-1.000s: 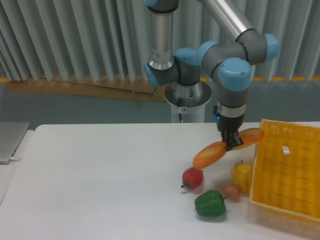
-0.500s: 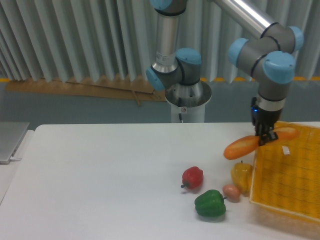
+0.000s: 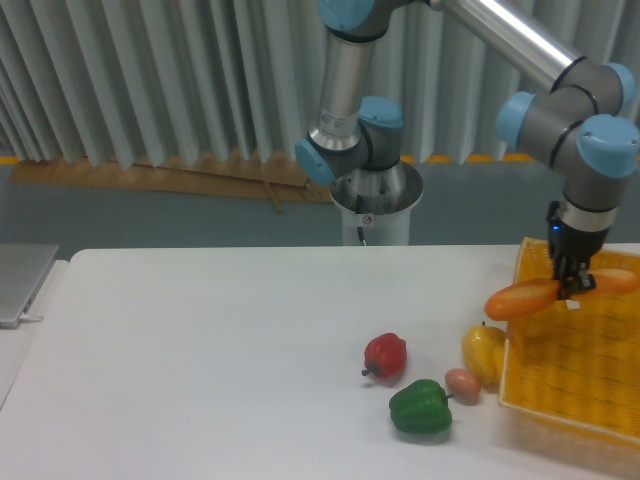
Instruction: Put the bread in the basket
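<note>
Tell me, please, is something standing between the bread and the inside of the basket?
Nothing visible does. The gripper holds the bread in the air, already partly over the basket, with its left end past the rim. The basket floor below looks free; the vegetables lie outside its left wall.

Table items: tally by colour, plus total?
Red: 1, red pepper
Green: 1, green pepper
Yellow: 2, yellow pepper, basket
Orange-tan: 2, bread in the pincer, small round item
Total: 6
</note>
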`<move>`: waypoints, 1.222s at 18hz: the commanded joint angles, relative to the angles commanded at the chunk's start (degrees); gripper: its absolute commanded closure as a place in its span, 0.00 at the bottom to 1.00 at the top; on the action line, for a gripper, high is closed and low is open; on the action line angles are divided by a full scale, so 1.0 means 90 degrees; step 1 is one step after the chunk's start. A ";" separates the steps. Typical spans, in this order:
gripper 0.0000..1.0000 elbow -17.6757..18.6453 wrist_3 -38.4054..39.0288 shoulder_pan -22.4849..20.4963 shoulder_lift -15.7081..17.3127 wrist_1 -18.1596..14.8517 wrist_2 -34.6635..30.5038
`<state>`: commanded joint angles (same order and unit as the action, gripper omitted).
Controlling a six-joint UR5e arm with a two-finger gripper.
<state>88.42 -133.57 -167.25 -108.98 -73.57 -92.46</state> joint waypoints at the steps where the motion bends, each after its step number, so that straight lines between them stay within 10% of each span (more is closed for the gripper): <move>1: 0.65 0.0000 -0.0186 -0.0078 -0.0049 0.0049 0.0000; 14: 0.60 -0.0069 -0.0569 -0.0304 -0.0303 0.0313 0.0117; 15: 0.41 -0.0069 -0.0559 -0.0294 -0.0313 0.0323 0.0117; 16: 0.00 -0.0078 -0.0569 -0.0294 -0.0313 0.0371 0.0117; 22: 0.00 -0.0020 -0.0169 -0.0167 -0.0225 0.0460 0.0117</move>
<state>88.24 -135.09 -168.75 -111.01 -69.43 -91.41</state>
